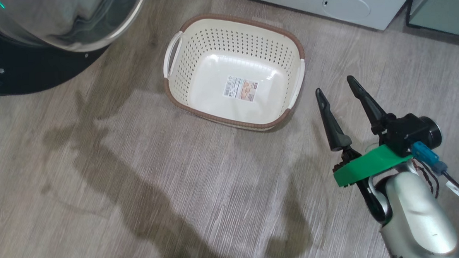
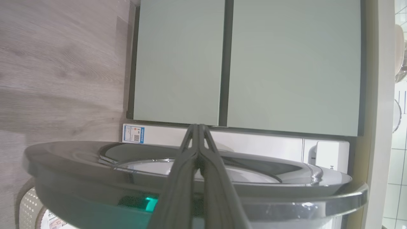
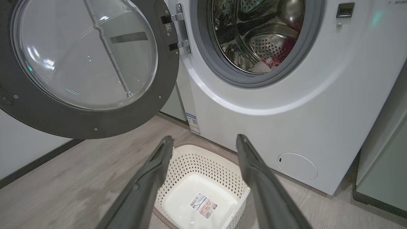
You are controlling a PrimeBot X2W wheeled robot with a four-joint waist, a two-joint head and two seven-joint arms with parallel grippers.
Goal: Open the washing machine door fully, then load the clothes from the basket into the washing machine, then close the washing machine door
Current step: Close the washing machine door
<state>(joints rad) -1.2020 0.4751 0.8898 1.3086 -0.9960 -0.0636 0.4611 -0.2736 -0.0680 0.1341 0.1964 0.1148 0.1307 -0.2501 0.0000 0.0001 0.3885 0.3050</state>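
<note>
The washing machine door (image 3: pixel 79 122), black-rimmed with a clear glass bowl, stands swung open to the left of the washing machine (image 3: pixel 286 121). Red clothes (image 3: pixel 287 47) lie inside the steel drum. The basket (image 1: pixel 210 40) sits on the floor in front of the machine, holding just its paper label. My right gripper (image 1: pixel 334 85) hangs open to the right of the basket, nothing between its fingers; in its own view the right gripper (image 3: pixel 204 139) points over the basket (image 3: pixel 203 162). My left gripper (image 2: pixel 197 125) is shut and empty, lying across the door (image 2: pixel 79 156) rim; contact cannot be told.
Pale green cabinets (image 2: pixel 270 63) stand beside the washing machine (image 2: pixel 254 144), another green cabinet (image 3: pixel 381 178) to its right. A small round white flap (image 3: pixel 297 167) sits low on the machine front. The door (image 1: pixel 25 72) overhangs the wood floor at the head view's upper left.
</note>
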